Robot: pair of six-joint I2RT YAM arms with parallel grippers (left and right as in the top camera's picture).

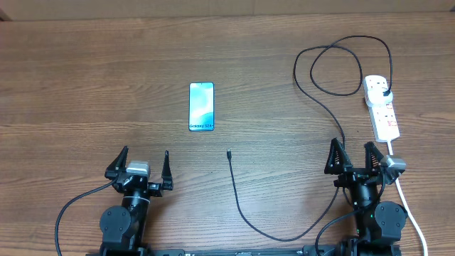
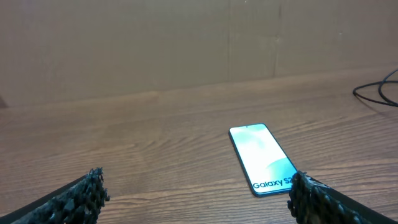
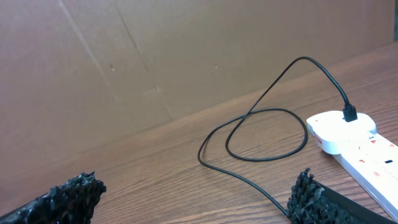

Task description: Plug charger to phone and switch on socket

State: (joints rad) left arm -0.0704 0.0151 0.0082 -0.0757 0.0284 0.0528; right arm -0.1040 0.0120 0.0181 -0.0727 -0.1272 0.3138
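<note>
One phone ahead of left hand, socket just beside right hand

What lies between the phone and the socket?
Overhead view: between phone and socket, only the charger's cable loops, nearer the socket; the table is otherwise bare.

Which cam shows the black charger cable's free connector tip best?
Overhead: the thin black charger cable's small connector tip lies unobstructed on the table. Left wrist catches just a cable loop; right wrist, loops and the plug end.
</note>
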